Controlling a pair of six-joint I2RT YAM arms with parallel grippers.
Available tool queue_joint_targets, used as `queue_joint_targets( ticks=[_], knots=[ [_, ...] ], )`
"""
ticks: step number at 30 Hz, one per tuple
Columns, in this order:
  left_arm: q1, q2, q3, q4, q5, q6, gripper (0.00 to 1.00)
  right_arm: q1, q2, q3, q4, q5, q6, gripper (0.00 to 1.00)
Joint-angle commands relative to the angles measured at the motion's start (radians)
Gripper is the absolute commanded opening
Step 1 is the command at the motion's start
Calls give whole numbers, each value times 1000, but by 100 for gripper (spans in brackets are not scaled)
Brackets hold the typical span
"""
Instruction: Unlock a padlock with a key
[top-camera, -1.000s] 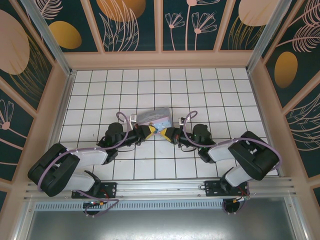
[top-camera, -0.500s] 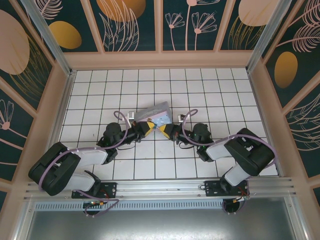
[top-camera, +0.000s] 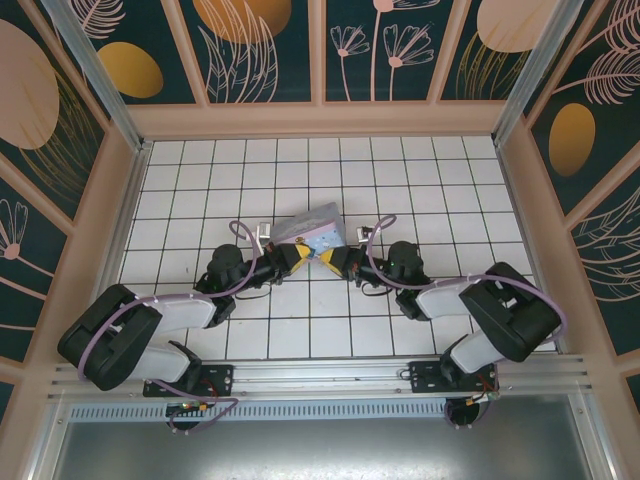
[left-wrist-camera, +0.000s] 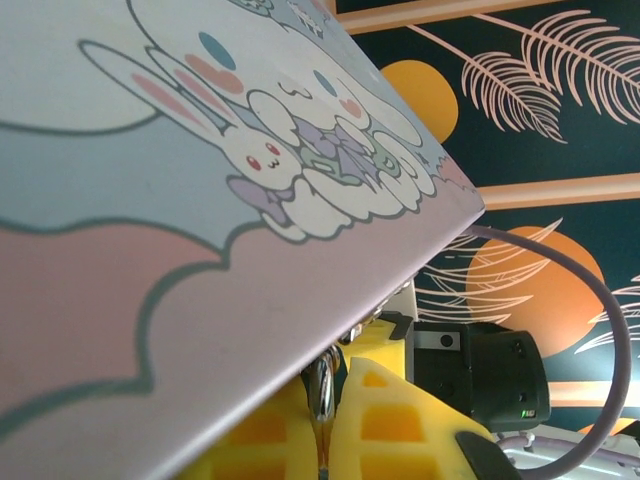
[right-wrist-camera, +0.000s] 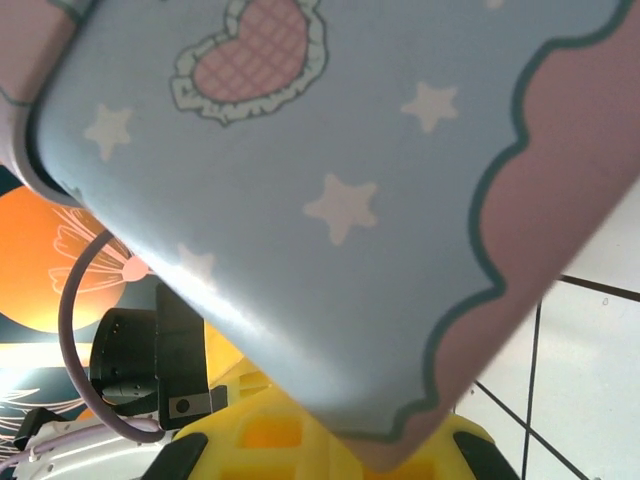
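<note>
A large pastel-blue cartoon box (top-camera: 312, 232) lies mid-table. Both grippers meet tip to tip at its near edge. My left gripper (top-camera: 297, 259) is shut, and in the left wrist view its yellow fingers (left-wrist-camera: 400, 420) pinch a thin shiny silvery piece that looks like the key (left-wrist-camera: 323, 385), pointing up under the box's edge (left-wrist-camera: 300, 280). My right gripper (top-camera: 330, 262) is shut too. In the right wrist view the box's corner (right-wrist-camera: 400, 300) covers its yellow fingers (right-wrist-camera: 270, 435), so anything held there is hidden. The padlock is hidden behind the box and fingers.
White tiled floor (top-camera: 440, 200) surrounds the box, enclosed by wooden-framed patterned walls (top-camera: 320, 115). A metal rail (top-camera: 320, 375) holds both arm bases at the near edge. Purple cables (top-camera: 372, 240) loop over each wrist.
Both grippers have crept slightly farther in toward the box's near edge, still tip to tip. The right arm's elbow has shifted a little. Both grips stay shut.
</note>
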Motion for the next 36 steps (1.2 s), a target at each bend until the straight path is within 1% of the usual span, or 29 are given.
queue_joint_targets(
  ticks=[1, 8, 19, 25, 27, 36],
  knots=[
    [-59, 2, 33, 26, 219, 50, 0, -3, -49, 90, -24, -9, -85, 0],
    [-58, 10, 35, 28, 231, 58, 0, -2, -65, 81, -43, -34, -117, 0],
    [-58, -21, 15, 46, 235, 43, 0, 34, -90, 23, 21, -4, -85, 0],
    [-58, -41, 16, 28, 236, 46, 0, 48, -104, 6, 50, -10, -76, 0],
    [-58, -34, 23, 17, 235, 51, 0, 49, -113, 2, 55, -15, -77, 0],
    [-59, 14, 29, 59, 227, 33, 0, 52, -156, -14, 27, -25, -82, 0]
  ],
)
